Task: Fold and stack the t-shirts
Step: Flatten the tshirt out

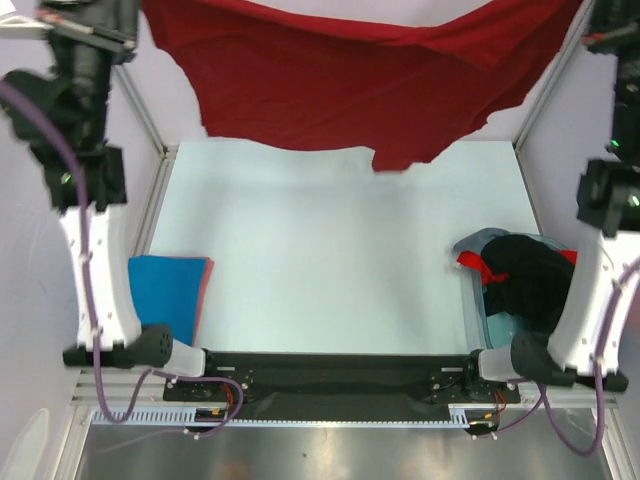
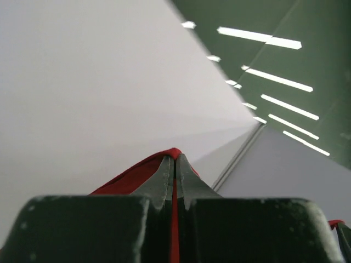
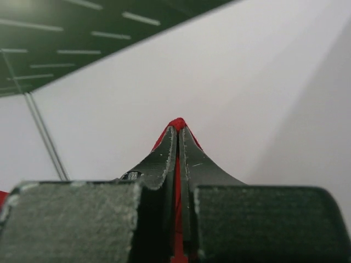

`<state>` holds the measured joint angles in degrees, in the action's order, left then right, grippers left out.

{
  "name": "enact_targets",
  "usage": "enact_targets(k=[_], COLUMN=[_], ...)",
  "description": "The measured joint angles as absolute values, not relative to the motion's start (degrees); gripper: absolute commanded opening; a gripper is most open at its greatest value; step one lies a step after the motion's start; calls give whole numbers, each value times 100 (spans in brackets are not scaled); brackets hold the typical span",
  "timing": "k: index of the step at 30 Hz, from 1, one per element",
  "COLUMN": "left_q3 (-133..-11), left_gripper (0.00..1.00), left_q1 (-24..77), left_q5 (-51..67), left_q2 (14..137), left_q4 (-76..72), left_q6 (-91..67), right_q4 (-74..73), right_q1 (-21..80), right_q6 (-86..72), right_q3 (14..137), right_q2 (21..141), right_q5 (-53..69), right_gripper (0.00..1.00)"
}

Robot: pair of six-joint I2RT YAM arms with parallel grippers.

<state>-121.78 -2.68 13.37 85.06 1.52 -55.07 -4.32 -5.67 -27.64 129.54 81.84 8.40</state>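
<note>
Left claw (image 2: pixel 174 158) and right claw (image 3: pixel 178 130) each pinch the dark red t-shirt (image 1: pixel 350 90), hung wide at twelve o'clock, likely for spreading flat.

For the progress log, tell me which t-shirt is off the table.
The dark red t-shirt, hanging spread between the left gripper and right gripper, both shut on its edge. The folded blue t-shirt lies flat near-left; the black t-shirt sits heaped near-right.
</note>
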Motion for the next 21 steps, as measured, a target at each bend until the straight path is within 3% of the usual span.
enact_targets(k=[9,15,21], left_q3=[-12687,-12772,-11504], left_gripper=[0,0,0], left_q1=[-307,-311,-314], left_q5=[749,508,515], left_q2=[6674,6294,6305], left_q4=[438,541,685], left_q6=[-5146,-4912,-4779], right_q4=[-292,-290,-292], right_q1=[-576,-576,-576], right_q6=[-2762,-2729,-2720], right_q3=[13229,13502,12317], right_q2=[6746,6447,6222], right_q5=[493,390,399], right_gripper=[0,0,0])
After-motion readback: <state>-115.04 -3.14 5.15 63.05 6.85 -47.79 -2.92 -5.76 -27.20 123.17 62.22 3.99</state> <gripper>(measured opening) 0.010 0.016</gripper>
